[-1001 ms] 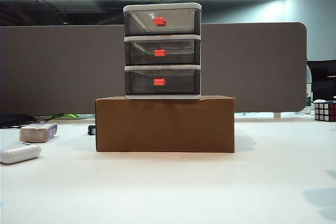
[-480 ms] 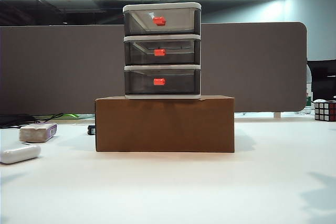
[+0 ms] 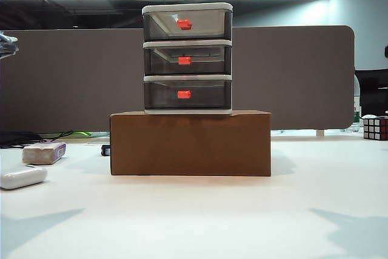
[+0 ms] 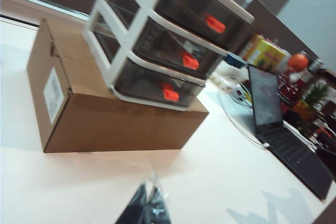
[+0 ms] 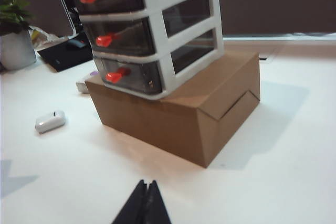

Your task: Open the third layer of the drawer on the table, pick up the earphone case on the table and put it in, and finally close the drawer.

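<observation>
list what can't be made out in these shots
- Drawer unit: contents of all three drawers, hidden behind smoky fronts in every view.
- Beige block: purple label too small to read, exterior view.
- Left end effector: blurred, cut by the frame edge, left wrist view.
- Right end effector: only the shut tips show, right wrist view.
- Earphone case: tiny, details unclear.

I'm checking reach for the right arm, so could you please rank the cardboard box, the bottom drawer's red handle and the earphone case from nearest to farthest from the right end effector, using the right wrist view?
The right end effector is shut, low over the table.
1. Cardboard box: straight ahead, its near corner closest.
2. Third layer's red handle: above the box top, farther back.
3. Earphone case: on the table beside the box.
</observation>
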You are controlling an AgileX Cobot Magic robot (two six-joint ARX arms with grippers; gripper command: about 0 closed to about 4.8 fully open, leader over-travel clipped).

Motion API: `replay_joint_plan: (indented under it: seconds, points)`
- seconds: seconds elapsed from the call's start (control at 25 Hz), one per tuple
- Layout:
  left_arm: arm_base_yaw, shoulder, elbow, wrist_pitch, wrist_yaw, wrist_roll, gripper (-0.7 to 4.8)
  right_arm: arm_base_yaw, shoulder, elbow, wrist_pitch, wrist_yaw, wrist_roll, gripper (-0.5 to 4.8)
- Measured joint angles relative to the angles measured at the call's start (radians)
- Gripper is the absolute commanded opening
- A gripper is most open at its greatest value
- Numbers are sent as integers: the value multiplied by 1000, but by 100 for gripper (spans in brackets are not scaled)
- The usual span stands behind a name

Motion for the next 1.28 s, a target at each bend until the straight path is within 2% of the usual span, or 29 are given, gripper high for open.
replay_joint_plan:
  seconds: [0.08, 0.2, 0.32, 0.36, 0.4, 0.44, 0.52, 0.64, 0.88, 1.08, 1.28]
  points:
    - [-48, 2, 0, 0, -51, 3, -5, 0, 0, 0, 8, 0, 36, -6]
    - [-138, 33, 0, 5, -71, 78, 3, 9, 0, 0, 16, -5, 76, -5]
    - [-248, 101, 0, 40, -167, 144, 83, 48, 0, 0, 41, -3, 84, -6]
    - [-292, 137, 0, 75, -223, 167, 105, 63, 0, 0, 51, 5, 85, -5]
    - [-363, 214, 0, 168, -315, 219, 113, 102, 0, 1, 69, 48, 89, -6]
    - [-386, 249, 0, 208, -343, 241, 131, 120, 1, 2, 66, 73, 89, -6]
    - [-461, 409, 6, 355, -439, 294, 131, 174, 13, 16, 47, 139, 90, -5]
    - [-488, 570, 6, 490, -491, 303, 131, 227, 47, 43, 43, 199, 53, -6]
    - [-485, 902, 43, 745, -507, 310, 130, 287, 183, 118, 39, 294, -19, -5]
    - [-485, 1202, 192, 914, -483, 345, 129, 298, 410, 193, 65, 278, -50, -5]
    - [-484, 1316, 290, 952, -489, 346, 129, 301, 548, 216, 201, 180, -100, -5]
